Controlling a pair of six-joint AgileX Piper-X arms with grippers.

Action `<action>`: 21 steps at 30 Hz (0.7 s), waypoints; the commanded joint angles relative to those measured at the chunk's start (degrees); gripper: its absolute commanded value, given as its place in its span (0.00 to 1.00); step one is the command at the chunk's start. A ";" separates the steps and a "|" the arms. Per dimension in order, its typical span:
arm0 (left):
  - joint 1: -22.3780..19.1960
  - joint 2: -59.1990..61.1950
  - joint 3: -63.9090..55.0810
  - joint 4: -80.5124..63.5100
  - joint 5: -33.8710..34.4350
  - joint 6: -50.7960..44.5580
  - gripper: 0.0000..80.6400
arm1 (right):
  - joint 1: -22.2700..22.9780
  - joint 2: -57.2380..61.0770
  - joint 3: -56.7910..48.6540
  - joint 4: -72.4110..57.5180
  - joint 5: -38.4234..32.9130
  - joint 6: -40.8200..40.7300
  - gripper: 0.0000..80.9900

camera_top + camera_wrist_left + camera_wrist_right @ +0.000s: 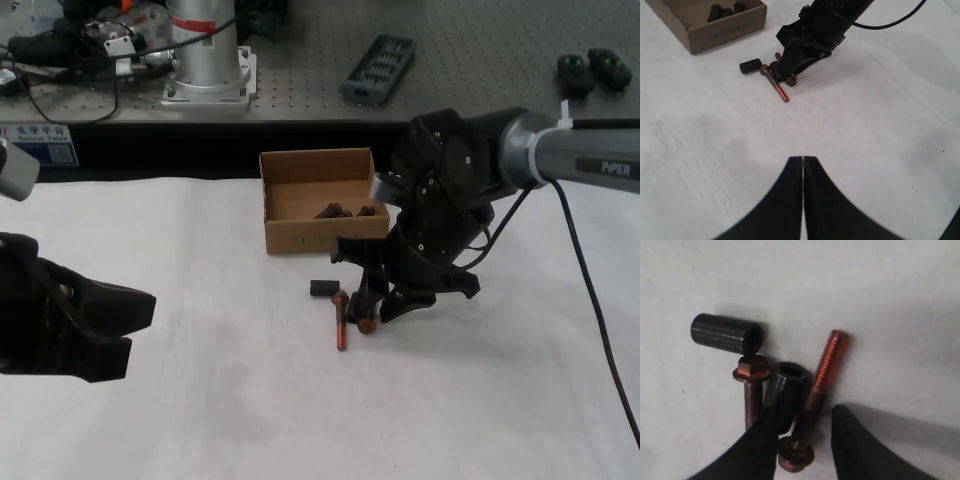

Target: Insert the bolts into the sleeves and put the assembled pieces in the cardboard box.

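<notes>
One finger (757,450) of the right gripper (806,412) is covering the lower end of a sleeve (787,385) and the shank of a bolt (752,374). The pieces (340,211) in the cardboard box (300,238) are black sleeves.

We're in a robotics lab, not a home or shop. Behind our bench sits a perforated breadboard table (480,60) with a machined metal column (205,60) bolted on, a tangle of cables (60,50) and a bit-set case (377,67). The bench has a white cloth (250,400) over it. A robot arm (560,150) hangs above.
</notes>
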 commanded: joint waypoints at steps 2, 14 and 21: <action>-0.19 -0.42 0.04 -0.43 -1.47 -0.69 0.01 | 0.23 1.79 0.17 3.41 0.69 -0.91 0.34; -0.19 -0.42 0.82 -0.61 -1.47 -0.69 0.01 | 0.23 1.78 0.17 5.45 2.33 -5.39 0.34; -0.19 -0.42 0.79 -0.80 -1.47 -0.69 0.01 | 0.23 1.78 0.17 5.44 2.33 -5.40 0.34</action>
